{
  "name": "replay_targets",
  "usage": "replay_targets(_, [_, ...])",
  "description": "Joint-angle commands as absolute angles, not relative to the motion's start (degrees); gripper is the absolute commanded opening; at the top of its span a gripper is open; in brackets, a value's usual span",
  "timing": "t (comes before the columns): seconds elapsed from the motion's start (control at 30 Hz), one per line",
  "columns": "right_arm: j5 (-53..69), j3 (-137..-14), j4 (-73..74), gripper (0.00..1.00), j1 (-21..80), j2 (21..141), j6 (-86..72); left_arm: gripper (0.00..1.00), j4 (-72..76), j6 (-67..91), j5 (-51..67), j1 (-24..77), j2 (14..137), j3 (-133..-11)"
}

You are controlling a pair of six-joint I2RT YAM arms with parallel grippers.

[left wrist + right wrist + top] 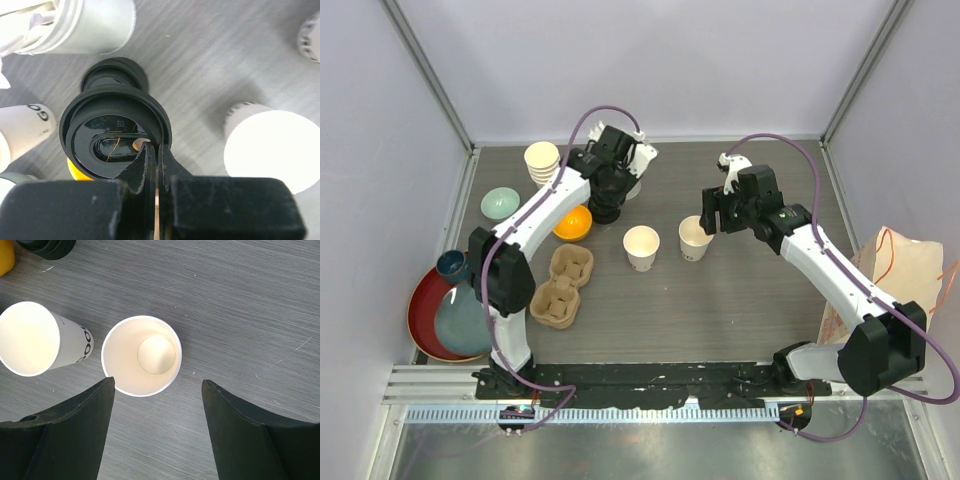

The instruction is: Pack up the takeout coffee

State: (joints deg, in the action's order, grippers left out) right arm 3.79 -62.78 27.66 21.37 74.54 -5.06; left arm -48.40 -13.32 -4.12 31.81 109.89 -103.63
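Grey wood-grain table [740, 300]; pale lilac walls [650, 60]

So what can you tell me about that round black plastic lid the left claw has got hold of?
The round black plastic lid is glossy, with a raised outer rim and a sunken oval in the middle that has a small drinking hole at one end. The left claw is shut on its near rim, pinching the edge between both fingers. It sits over a stack of black lids; whether it has lifted clear of that stack I cannot tell. Nothing else appears to touch it.
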Motion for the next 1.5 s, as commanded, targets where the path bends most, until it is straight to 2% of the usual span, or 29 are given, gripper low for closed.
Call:
replay_targets(0.0, [3.7, -63.7, 27.6, 0.75, 21.4, 74.4, -5.3, 0.00, -56.5, -8.9, 6.9, 31.7, 103.5, -107.6])
replay_targets(0.23, [3.9, -64.2, 27.9, 0.75, 21.4, 74.2, -5.5, 0.00, -63.2, -7.5, 12.7, 37.1, 101.1, -105.8])
replay_targets(0.5, [3.3, -64.0, 28.6, 0.76, 21.4, 73.4, -5.7, 0.00, -62.8, -6.4, 10.4, 42.9, 103.0, -103.4])
replay_targets(0.87, [1.9, -63.5, 29.0, 0.76, 21.4, 72.6, -5.5, 0.00, -62.8, -5.7, 8.5, 43.9, 109.5, -107.0])
replay_targets(1.47, [2.5, -63.9, 29.0, 0.76, 21.4, 73.5, -5.0, 0.00, -62.7, -6.0, 9.2, 44.5, 110.9, -108.3])
